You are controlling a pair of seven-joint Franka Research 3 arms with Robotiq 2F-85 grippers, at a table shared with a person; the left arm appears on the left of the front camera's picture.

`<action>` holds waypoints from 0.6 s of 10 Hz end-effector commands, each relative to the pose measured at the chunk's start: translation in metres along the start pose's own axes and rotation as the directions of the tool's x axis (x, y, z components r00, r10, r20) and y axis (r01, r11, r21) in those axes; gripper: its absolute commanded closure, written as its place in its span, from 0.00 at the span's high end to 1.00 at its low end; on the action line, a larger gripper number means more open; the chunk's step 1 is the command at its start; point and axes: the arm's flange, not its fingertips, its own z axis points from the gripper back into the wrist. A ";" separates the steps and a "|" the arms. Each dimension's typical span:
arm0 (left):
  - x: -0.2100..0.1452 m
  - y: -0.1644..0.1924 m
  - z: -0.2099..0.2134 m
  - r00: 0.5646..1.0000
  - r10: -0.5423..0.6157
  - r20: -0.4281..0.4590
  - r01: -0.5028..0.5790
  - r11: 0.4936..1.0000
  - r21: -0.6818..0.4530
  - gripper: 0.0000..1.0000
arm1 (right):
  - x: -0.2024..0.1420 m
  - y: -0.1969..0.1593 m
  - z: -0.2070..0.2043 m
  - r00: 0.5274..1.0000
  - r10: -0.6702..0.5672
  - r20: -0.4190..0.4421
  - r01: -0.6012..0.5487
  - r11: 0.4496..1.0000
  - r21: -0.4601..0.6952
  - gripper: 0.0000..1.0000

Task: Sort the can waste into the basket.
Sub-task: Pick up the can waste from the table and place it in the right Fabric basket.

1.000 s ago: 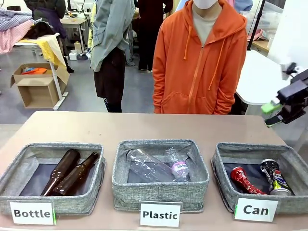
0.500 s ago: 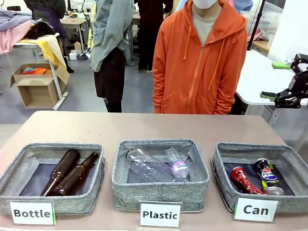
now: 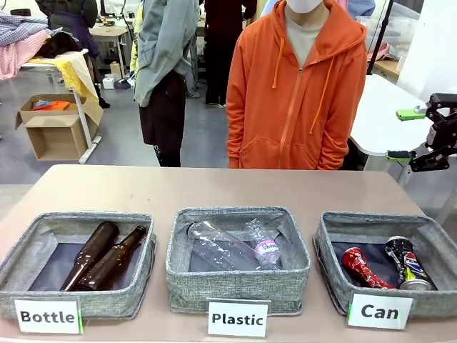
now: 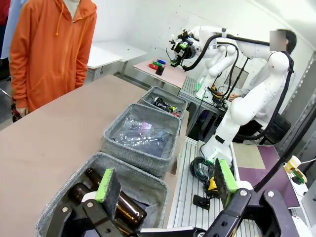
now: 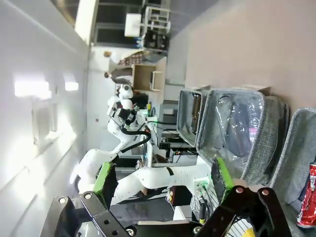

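Note:
The basket (image 3: pixel 371 221) with the "Can" sign stands at the front right of the table. Inside it lie the can waste: a crushed red can (image 3: pixel 363 268) and, to its right, a black-blue can (image 3: pixel 405 263). My right gripper (image 3: pixel 405 133) hangs open and empty in the air, above and behind the basket's right corner. Its own view shows its spread fingers (image 5: pixel 105 177), the basket wall (image 5: pixel 296 148) and the red can (image 5: pixel 310 197). My left gripper (image 4: pixel 165 182) stands open and empty above the "Bottle" bin, with the "Can" basket (image 4: pixel 163 95) far along the row.
A grey "Plastic" bin (image 3: pixel 238 218) with clear bottles stands in the middle. A "Bottle" bin (image 3: pixel 78 220) holds two brown bottles on the left. A person in an orange hoodie (image 3: pixel 296 93) stands at the far edge. Bare tabletop (image 3: pixel 214 186) lies behind the bins.
My right gripper has risen away from the "Can" basket and turned, its fingers now one above the other. The black-blue can rocked in the basket.

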 end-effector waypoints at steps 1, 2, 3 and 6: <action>0.004 -0.001 0.000 1.000 0.011 0.013 -0.011 1.000 -0.005 1.00 | 0.002 0.002 0.005 1.000 0.024 -0.007 -0.024 1.000 0.003 1.00; 0.004 -0.001 0.000 1.000 0.011 0.013 -0.011 1.000 -0.005 1.00 | 0.002 0.002 0.005 1.000 0.024 -0.007 -0.024 1.000 0.003 1.00; 0.004 -0.001 0.000 1.000 0.011 0.013 -0.011 1.000 -0.005 1.00 | 0.002 0.002 0.005 1.000 0.024 -0.007 -0.024 1.000 0.003 1.00; 0.004 -0.001 0.000 1.000 0.011 0.013 -0.011 1.000 -0.005 1.00 | 0.002 0.002 0.005 1.000 0.024 -0.007 -0.024 1.000 0.003 1.00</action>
